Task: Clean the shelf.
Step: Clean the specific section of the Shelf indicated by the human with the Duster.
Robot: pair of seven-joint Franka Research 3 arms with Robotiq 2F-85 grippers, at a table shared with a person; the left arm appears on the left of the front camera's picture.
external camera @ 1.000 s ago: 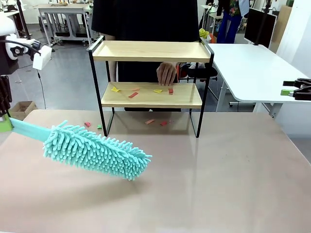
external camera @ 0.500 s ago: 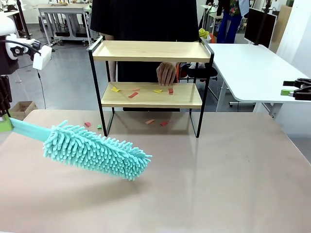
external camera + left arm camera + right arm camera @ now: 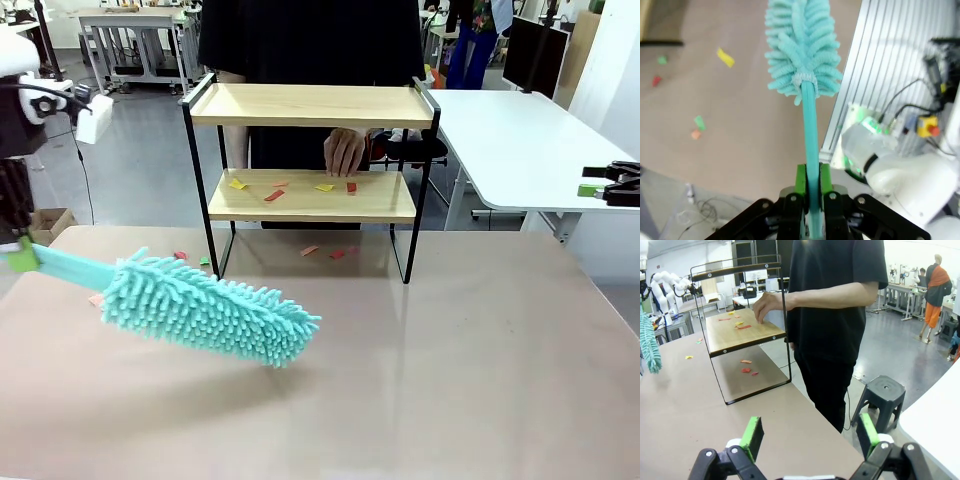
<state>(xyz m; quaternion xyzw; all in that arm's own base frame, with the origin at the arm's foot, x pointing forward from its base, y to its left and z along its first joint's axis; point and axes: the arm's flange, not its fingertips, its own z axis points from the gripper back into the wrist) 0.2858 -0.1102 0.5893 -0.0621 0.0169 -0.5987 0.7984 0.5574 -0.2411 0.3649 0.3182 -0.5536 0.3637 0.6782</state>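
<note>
Teal microfibre duster (image 3: 215,315) slants over the near-left part of the tan table (image 3: 470,370), its flat handle clamped between the green pads of the left gripper (image 3: 812,177) at the left edge. The right gripper (image 3: 810,434) stands spread wide and holds nothing, off to the far right. The shelf (image 3: 312,105) stands at the table's far middle. Coloured paper scraps (image 3: 275,195) lie on its lower board and on the table beneath. A person's hand (image 3: 345,152) reaches over that board from the far side.
</note>
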